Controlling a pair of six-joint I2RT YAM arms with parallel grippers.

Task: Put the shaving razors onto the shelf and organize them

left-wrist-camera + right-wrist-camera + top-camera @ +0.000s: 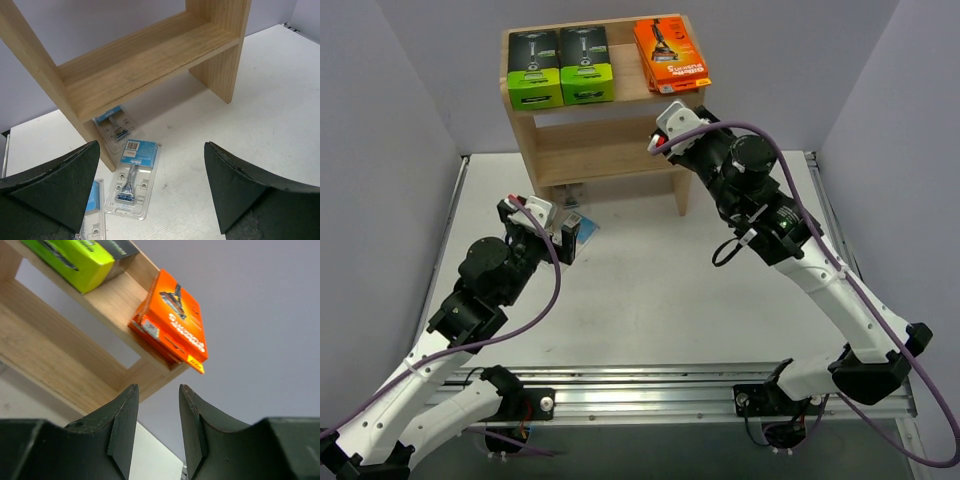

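Seen on the top tier of the light-wood shelf (605, 138), left half: 2 black-and-lime-green razor boxes (534, 70) (586, 65), lying side by side and touching, lime ends toward the front edge. On the right half of that same tier: a stack of flat orange razor boxes (670, 55), slightly fanned and jutting past the shelf's right end; exact count of layers hard to tell.

On the white table at the foot of the shelf's left side panel: 3 clear blister razor packs with blue cards.
- 1 blister pack (116, 131) tucked under the lowest tier, just beside the left panel's foot.
- 1 blister pack (132, 177) lying flat just in front of the shelf, blue razor handle showing through the plastic.
- 1 blister pack (92, 210) farther out from the shelf, mostly hidden behind a finger in the left wrist view.

Hovering in front of the shelf's left foot, above those blister packs: left gripper (542, 230), jaws spread wide, nothing between them and nothing touched.

Raised at the shelf's right end, just below the level of the overhanging orange stack: right gripper (158, 395), fingers parted by a narrow gap, empty, not touching the orange boxes or the wood.
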